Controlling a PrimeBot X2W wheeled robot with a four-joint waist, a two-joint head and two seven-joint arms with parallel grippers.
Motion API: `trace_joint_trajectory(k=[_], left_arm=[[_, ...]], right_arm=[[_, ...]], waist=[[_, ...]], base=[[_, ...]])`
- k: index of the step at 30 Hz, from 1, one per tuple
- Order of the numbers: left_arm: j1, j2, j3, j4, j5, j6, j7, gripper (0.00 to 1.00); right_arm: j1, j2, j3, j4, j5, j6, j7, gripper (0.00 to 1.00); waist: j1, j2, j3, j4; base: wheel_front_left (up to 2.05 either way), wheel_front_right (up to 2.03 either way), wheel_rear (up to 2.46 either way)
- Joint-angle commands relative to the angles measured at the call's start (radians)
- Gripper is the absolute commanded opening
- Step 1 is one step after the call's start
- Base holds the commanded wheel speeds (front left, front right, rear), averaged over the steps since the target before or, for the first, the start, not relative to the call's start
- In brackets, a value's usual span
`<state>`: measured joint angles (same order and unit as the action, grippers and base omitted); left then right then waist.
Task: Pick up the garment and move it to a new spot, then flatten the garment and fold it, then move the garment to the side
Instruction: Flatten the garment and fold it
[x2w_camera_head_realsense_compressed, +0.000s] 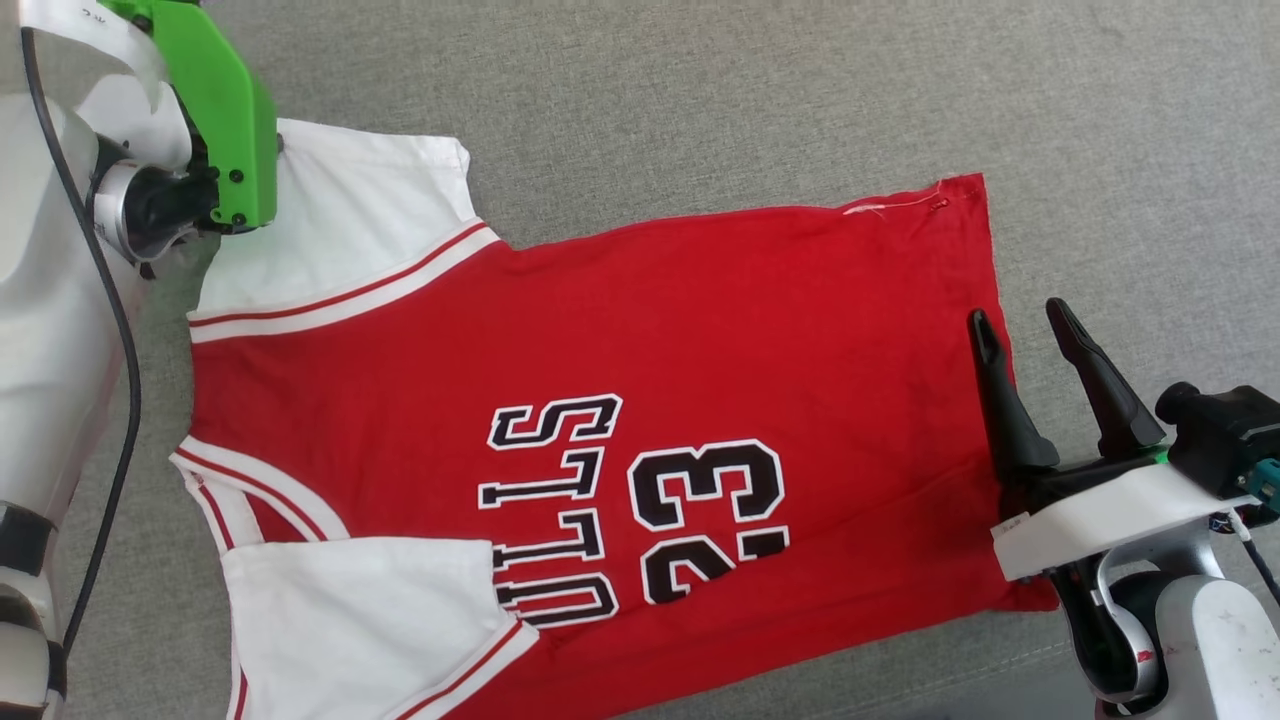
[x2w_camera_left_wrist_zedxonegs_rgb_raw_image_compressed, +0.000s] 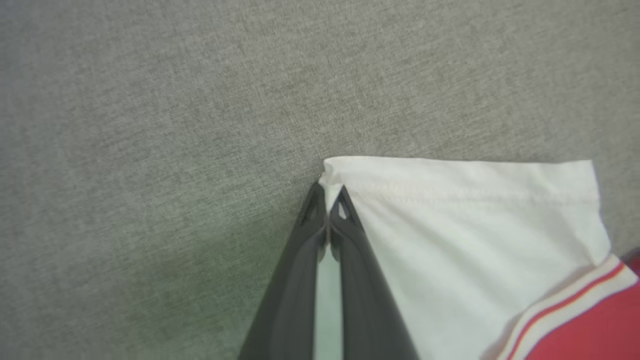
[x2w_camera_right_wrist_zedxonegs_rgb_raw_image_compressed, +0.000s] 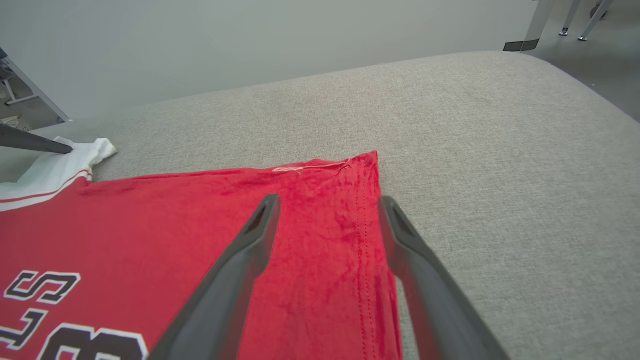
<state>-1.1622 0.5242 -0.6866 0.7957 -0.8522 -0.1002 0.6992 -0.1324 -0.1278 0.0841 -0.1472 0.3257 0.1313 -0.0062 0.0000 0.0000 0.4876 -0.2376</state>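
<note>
The garment (x2w_camera_head_realsense_compressed: 700, 330) is being shown flat on grey upholstery (x2w_camera_head_realsense_compressed: 700, 90). Its sleeve corner (x2w_camera_left_wrist_zedxonegs_rgb_raw_image_compressed: 336, 170) is being pinched by the left gripper (x2w_camera_left_wrist_zedxonegs_rgb_raw_image_compressed: 327, 197), and the right gripper (x2w_camera_head_realsense_compressed: 1020, 320) is being held open over its hem (x2w_camera_head_realsense_compressed: 993, 260). The shallow pinch may slip when pulled.

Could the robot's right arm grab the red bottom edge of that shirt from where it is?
Probably yes: the right end effector is open just at the hem of the garment, straddling its edge, with nothing in between.

Bright, even light, soft shadows; left wrist view slightly blurred
</note>
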Motion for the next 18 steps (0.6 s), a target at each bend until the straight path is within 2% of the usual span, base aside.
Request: trace_joint_trajectory(k=[1, 4, 5, 10, 12, 13, 18], left_arm=[[0.044, -0.007, 0.0, 0.012, -0.008, 0.007, -0.008, 0.0], [0.062, -0.026, 0.045, 0.0, -0.057, 0.018, -0.048, 0.0], [0.087, -0.036, 0.069, -0.028, -0.084, 0.025, -0.077, 0.0], [0.156, -0.027, 0.067, -0.119, -0.099, 0.034, -0.082, 0.0], [0.189, -0.023, 0.067, -0.176, -0.101, 0.047, -0.09, 0.0], [0.243, -0.011, 0.066, -0.285, -0.102, 0.08, -0.094, 0.0], [0.32, 0.018, 0.071, -0.484, -0.108, 0.143, -0.085, 0.0]], right_arm=[[-0.012, -0.004, -0.001, 0.003, -0.003, -0.001, 0.004, 1.0], [-0.004, -0.015, -0.008, 0.005, -0.004, -0.001, 0.018, 1.0], [0.011, -0.032, -0.022, 0.009, -0.01, -0.001, 0.055, 1.0], [0.02, -0.087, -0.026, 0.004, -0.017, -0.001, 0.178, 1.0], [0.01, -0.119, -0.025, -0.001, -0.011, -0.001, 0.253, 1.0], [-0.022, -0.172, -0.038, -0.013, 0.008, -0.001, 0.39, 1.0], [-0.099, -0.243, -0.069, 0.0, 0.055, -0.001, 0.599, 1.0]], waist=[[0.0, 0.0, -0.022, 0.005], [0.0, 0.0, -0.057, 0.014], [0.0, 0.0, -0.099, 0.03], [0.0, 0.0, -0.157, 0.061], [0.0, 0.0, -0.169, 0.077], [0.0, 0.0, -0.179, 0.107], [0.0, 0.0, -0.175, 0.161]], base=[[0.0, 0.0, 0.0], [0.0, 0.0, 0.0], [0.0, 0.0, 0.0], [0.0, 0.0, 0.0], [0.0, 0.0, 0.0], [0.0, 0.0, 0.0], [0.0, 0.0, 0.0]])
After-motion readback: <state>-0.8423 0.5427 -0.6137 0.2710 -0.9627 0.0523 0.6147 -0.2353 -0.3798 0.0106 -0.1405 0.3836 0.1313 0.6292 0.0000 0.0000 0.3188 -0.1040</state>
